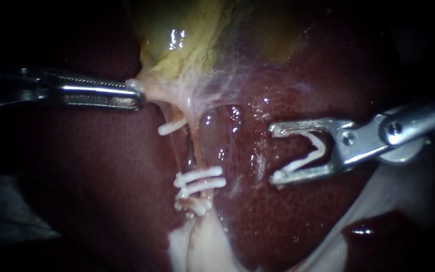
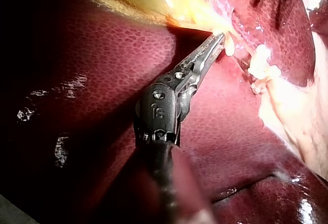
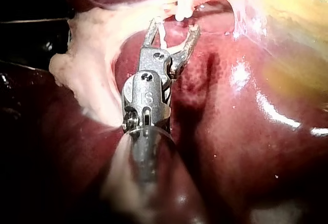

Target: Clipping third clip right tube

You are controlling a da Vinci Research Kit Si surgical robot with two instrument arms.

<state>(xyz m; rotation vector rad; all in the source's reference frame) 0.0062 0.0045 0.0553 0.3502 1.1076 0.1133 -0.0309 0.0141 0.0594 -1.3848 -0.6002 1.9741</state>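
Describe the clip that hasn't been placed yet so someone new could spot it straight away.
Start at the dark red liver filling the view, then find the right tool coming in over it. Between its jaws sits the unplaced clip, a white V lying open and clear of the tube, unlike the clips already closed across that tube.

Liver (image 1: 298,211): wet, glossy, finely mottled.
Gallbladder (image 1: 187,40): slick, shiny membrane.
Left instrument (image 1: 137,95): polished metal, serrated jaws.
Right instrument (image 1: 273,154): bright, smooth metal.
Loaded clip (image 1: 310,153), applied clips (image 1: 201,180): white, matt, plastic-looking.
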